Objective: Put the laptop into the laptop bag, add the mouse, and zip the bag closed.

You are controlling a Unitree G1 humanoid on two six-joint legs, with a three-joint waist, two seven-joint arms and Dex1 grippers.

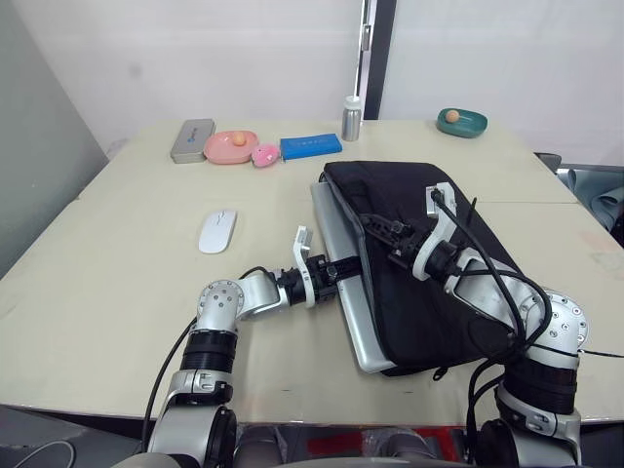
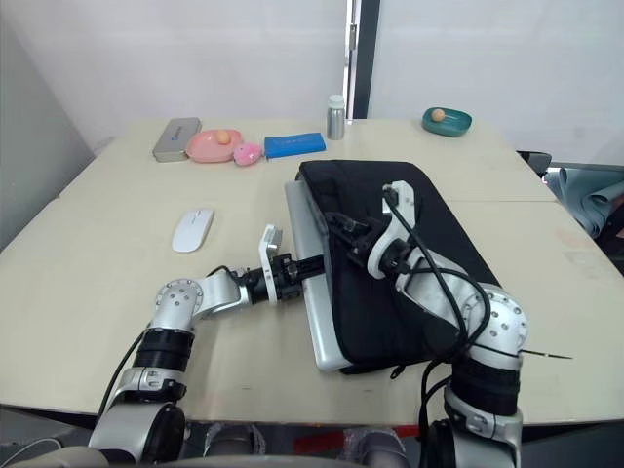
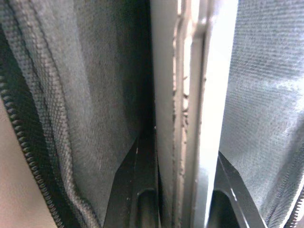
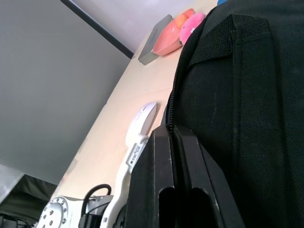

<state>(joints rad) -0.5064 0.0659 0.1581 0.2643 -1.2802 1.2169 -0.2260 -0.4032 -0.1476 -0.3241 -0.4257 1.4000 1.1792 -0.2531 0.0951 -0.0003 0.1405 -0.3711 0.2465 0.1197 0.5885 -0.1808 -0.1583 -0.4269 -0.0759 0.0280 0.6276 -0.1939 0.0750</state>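
The silver-grey laptop (image 1: 343,292) lies on the table with most of it inside the black laptop bag (image 1: 390,195). Only its long left edge sticks out of the open mouth. My left gripper (image 1: 349,265) is shut on that exposed edge. In the left wrist view the laptop edge (image 3: 185,95) runs between the two fingers (image 3: 137,190), with bag fabric (image 3: 71,95) on both sides. My right gripper (image 1: 375,226) is shut on the bag's upper flap at the zipper edge (image 4: 173,104). The white mouse (image 1: 216,231) lies alone to the left of the bag.
Along the far side stand a grey tin case (image 1: 192,139), a pink dish (image 1: 231,146) holding an orange ball, a pink toy (image 1: 264,155), a blue box (image 1: 311,146) and a metal bottle (image 1: 351,118). At the far right is a green dish (image 1: 461,122).
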